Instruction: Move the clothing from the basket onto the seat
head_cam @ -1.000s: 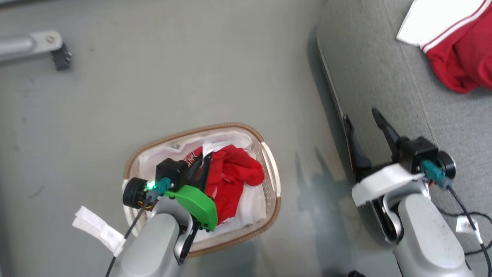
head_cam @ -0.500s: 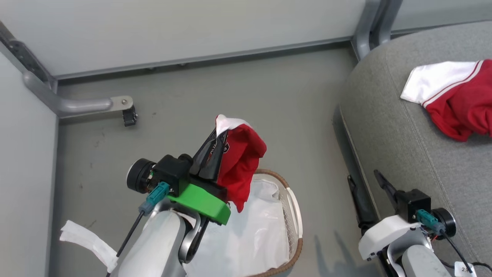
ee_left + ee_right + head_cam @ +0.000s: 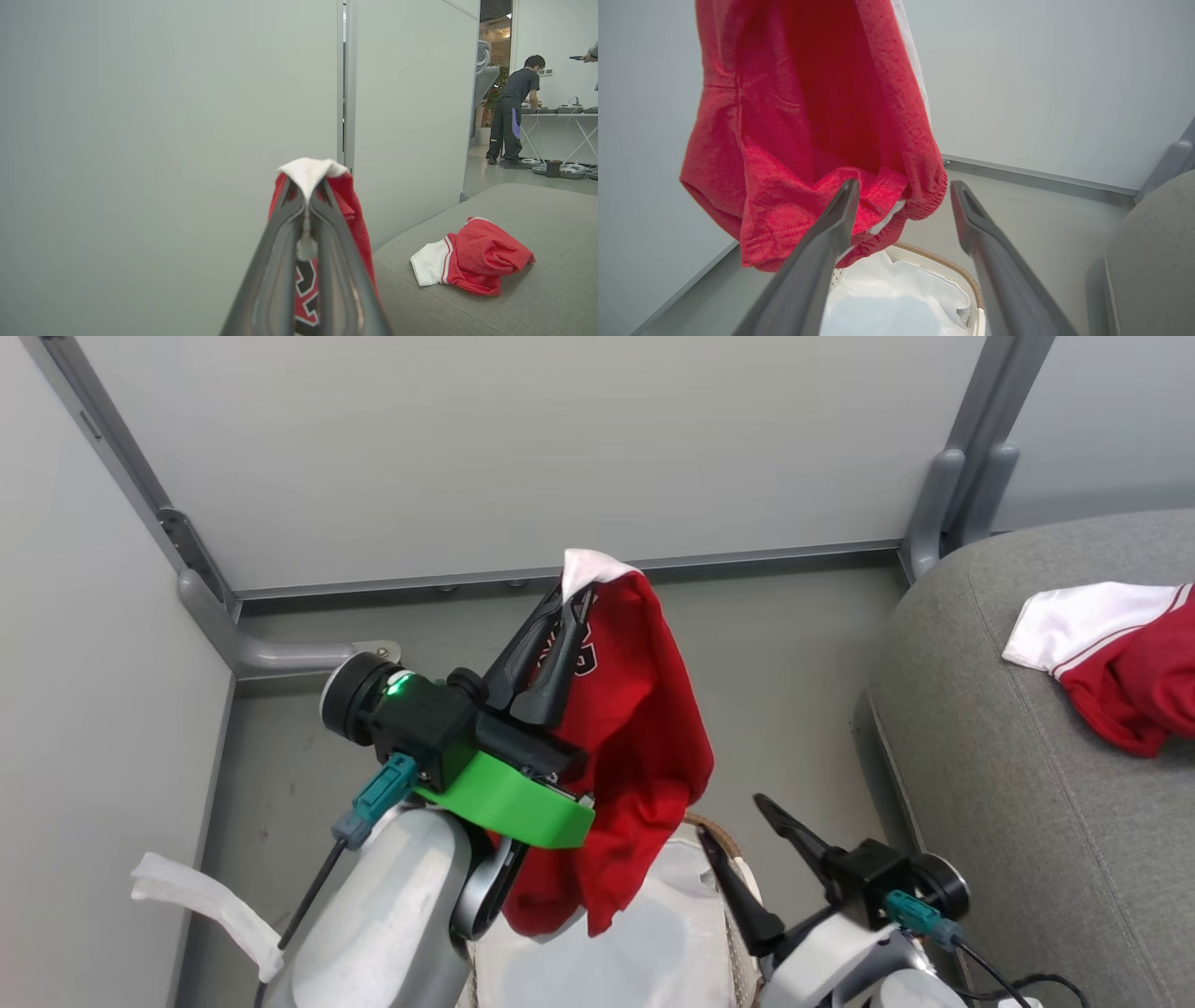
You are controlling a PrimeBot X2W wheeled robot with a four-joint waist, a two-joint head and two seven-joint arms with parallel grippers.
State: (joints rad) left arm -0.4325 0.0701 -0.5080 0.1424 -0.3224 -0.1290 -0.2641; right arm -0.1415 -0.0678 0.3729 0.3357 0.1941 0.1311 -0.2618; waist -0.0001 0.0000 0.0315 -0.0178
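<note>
Sprawling across the right of the head view, the grey seat (image 3: 1008,821) bears a crumpled garment (image 3: 1130,681), red with a white, striped sleeve. On the floor beside the seat stands the basket (image 3: 945,267), its white liner sheet (image 3: 653,933) showing inside. Above the basket dangles the hanging garment (image 3: 635,747), red, clear of the rim and apart from the seat. It is pinched by its white edge at the tips of the left gripper (image 3: 572,599), whose fingers are pressed together on the cloth. The right gripper (image 3: 733,817) hovers over the basket, fingers spread wide and holding nothing, the red hem just ahead of them. A person (image 3: 511,116) bends over a distant table.
</note>
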